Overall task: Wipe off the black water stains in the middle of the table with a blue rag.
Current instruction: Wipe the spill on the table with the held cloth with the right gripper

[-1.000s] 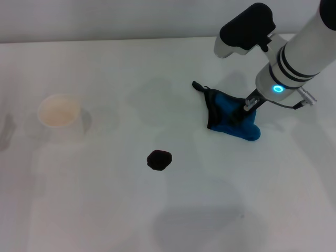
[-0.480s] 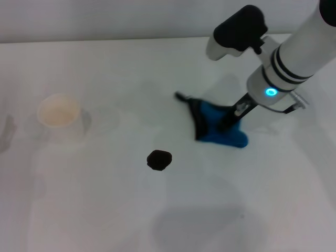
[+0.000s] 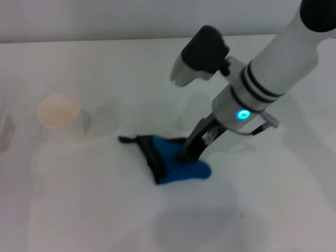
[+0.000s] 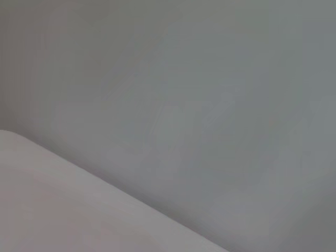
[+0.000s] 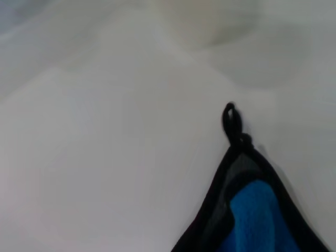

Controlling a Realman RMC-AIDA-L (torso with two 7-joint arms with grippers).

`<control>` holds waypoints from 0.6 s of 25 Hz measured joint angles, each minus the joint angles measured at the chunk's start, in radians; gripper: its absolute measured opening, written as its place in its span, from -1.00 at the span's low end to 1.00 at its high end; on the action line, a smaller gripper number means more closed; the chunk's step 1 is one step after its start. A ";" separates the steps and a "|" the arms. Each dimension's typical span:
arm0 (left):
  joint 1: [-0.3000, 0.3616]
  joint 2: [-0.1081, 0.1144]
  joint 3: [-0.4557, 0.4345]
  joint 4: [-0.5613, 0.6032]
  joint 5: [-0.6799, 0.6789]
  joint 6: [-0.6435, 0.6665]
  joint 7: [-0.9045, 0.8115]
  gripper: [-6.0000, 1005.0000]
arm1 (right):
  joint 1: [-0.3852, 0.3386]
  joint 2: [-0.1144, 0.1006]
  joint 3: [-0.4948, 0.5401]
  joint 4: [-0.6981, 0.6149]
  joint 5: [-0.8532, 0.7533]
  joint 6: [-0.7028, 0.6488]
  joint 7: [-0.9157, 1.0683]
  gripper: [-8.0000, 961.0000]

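One blue rag (image 3: 176, 163) pinched in right gripper (image 3: 185, 156) fingers, pressed flat on table (image 3: 79, 210).

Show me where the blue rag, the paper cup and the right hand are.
blue rag (image 3: 178, 169): head view, blue middle of the cloth.
paper cup (image 3: 59, 113): head view, inside of the cup.
right hand (image 3: 188, 153): head view, fingertips pressing on the rag.

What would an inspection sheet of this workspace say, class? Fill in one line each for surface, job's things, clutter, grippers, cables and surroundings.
Surface: white table, smooth and plain.
Job's things: blue rag lies bunched mid-table, its black loop trailing toward the cup; black water stains not visible.
Clutter: white paper cup upright on the robot's left side.
Grippers: right gripper pressing on the rag; left gripper not in view.
Cables: nothing seen.
Surroundings: plain grey wall.
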State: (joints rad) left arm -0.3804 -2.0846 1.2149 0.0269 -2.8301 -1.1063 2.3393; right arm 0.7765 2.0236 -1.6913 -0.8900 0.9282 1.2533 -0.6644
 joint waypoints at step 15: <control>-0.010 0.000 0.000 0.005 0.008 0.002 0.000 0.77 | -0.018 0.004 -0.169 0.012 0.131 -0.184 -0.037 -0.79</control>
State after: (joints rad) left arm -0.3902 -2.0846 1.2149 0.0316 -2.8221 -1.1044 2.3393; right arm 0.7585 2.0278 -1.8604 -0.8785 1.0593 1.0691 -0.7014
